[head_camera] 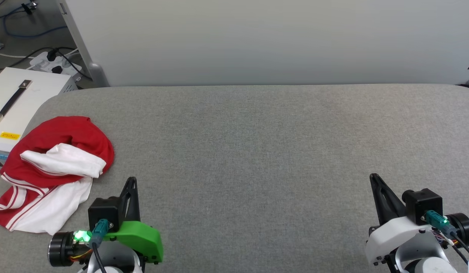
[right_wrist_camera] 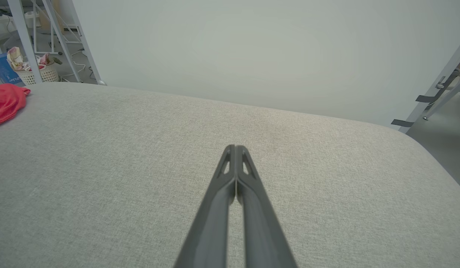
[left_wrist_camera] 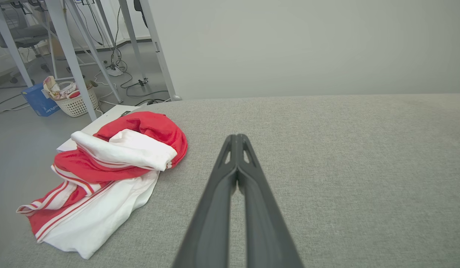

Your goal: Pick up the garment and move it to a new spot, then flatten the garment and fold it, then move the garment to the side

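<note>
The garment (head_camera: 56, 167) is a red jersey with white sleeves and red-white striped trim. It lies crumpled at the left edge of the grey padded table (head_camera: 257, 151), with part of it hanging over that edge. In the left wrist view the garment (left_wrist_camera: 111, 167) sits to the left of the fingers. My left gripper (head_camera: 132, 181) is shut and empty, just right of the heap near the front edge. My right gripper (head_camera: 374, 177) is shut and empty at the front right. From the right wrist, a red fold of the garment (right_wrist_camera: 6, 102) shows at far left.
A white case with a black handle (head_camera: 18, 102) stands on the floor by the table's left end, with a power strip and cables (head_camera: 56, 62) behind it. A pale partition wall (head_camera: 257, 38) backs the table. A laundry basket (left_wrist_camera: 73, 100) sits on the floor.
</note>
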